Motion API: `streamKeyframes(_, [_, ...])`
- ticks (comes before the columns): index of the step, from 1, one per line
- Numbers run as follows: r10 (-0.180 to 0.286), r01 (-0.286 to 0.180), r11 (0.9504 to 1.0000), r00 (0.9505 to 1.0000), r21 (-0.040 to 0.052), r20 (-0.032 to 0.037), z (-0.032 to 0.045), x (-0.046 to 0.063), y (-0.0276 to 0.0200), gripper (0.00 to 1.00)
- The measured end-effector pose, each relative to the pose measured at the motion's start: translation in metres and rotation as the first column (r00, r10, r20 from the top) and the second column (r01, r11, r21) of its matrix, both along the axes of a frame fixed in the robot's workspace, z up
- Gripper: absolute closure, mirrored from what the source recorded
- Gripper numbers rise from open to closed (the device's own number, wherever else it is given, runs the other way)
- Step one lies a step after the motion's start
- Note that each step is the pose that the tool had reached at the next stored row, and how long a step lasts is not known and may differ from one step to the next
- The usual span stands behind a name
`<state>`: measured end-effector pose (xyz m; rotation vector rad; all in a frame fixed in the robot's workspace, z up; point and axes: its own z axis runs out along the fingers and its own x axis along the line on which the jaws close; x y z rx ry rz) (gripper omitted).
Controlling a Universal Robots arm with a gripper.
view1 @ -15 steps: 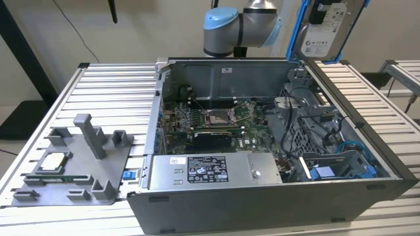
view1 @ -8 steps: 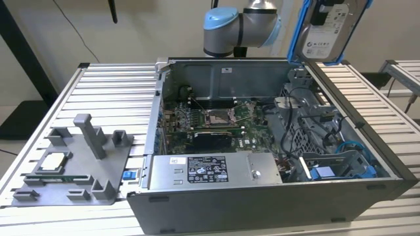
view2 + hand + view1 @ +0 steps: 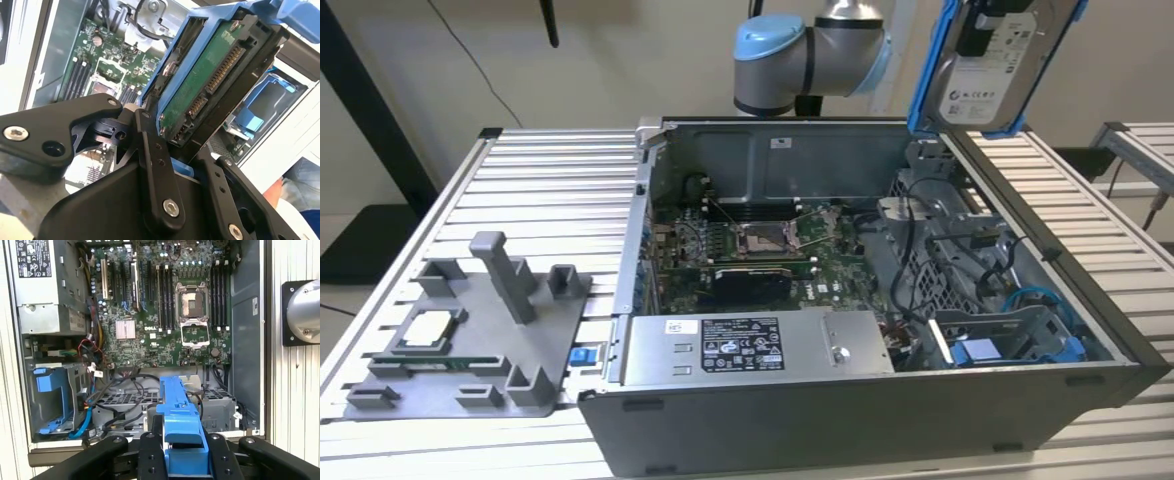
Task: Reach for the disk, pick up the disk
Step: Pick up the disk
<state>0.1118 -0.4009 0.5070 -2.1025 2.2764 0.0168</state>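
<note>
claw (image 3: 187, 172): clamped on disk (image 3: 983, 75) | disk: aloft above open computer case (image 3: 881, 400) | white label, black print

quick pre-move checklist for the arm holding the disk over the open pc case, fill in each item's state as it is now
1. Disk off the case and in the air, at the top of the exterior view: ok.
2. Gripper shut on the disk's blue frame, black fingers on both sides of it in the first wrist view: ok.
3. Disk seated straight in the grip: cannot tell; it looks tilted in the exterior view.
4. No cable hanging from the disk's connectors in the second wrist view: ok.
5. Space below free of obstacles: not ok; loose cables and a blue drive cage lie in the case.
</note>
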Motion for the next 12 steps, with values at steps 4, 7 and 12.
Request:
streamKeyframes(4, [0.000,0.000,1.0000,1.0000,0.0000,0.0000,-0.0002,0.000,-0.0099,1.00])
streamKeyframes(7, [0.000,0.000,1.0000,1.0000,-0.0001,0.0000,-0.0005,0.000,-0.0165,1.00])
streamKeyframes(12, [0.000,0.000,1.0000,1.0000,-0.0001,0.0000,-0.0009,0.000,-0.0259,1.00])
